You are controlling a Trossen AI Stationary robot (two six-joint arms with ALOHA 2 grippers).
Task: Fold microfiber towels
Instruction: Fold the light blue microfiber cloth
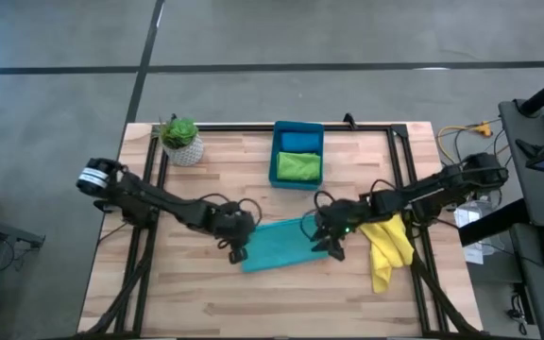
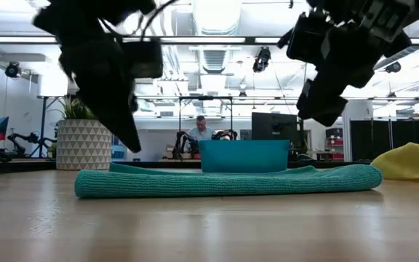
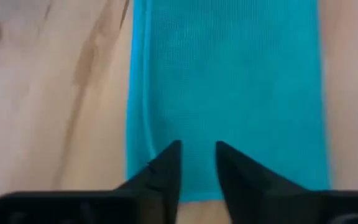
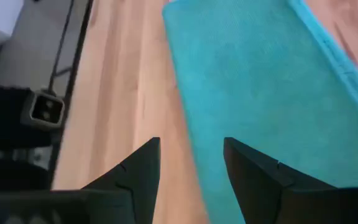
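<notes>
The folded teal microfiber towel [image 1: 280,246] lay as a long flat strip in the middle of the light wooden counter [image 1: 187,302], with lots of bare wood between it and the near edge and more bare wood off to the left side. Its long edges looked pretty straight from above, and from the low view it sat flat with rounded folded ends.

The left hand [image 1: 237,252] was at the towel's left end, just above it. In the left wrist view its two dark fingers [image 3: 166,171] were a small gap apart with nothing between them, tips right over the short end of the towel. The right hand [image 1: 331,247] was at the towel's right end, fingers [image 4: 135,168] spread wider and also holding nothing, one finger over bare wood and the other over the teal cloth. From the low view both hands hung clear of the towel, not touching it.

A crumpled yellow microfiber towel [image 1: 385,247] sat on the counter just right of the right hand, near the counter's right edge. At the far edge, a rigid blue rectangular plastic bin [image 1: 297,179] held a folded blue towel [image 1: 299,142] and a folded lime green towel [image 1: 298,166]. A small potted plant in a white patterned pot [image 1: 181,140] stood in the far left corner, well apart from the hands.
</notes>
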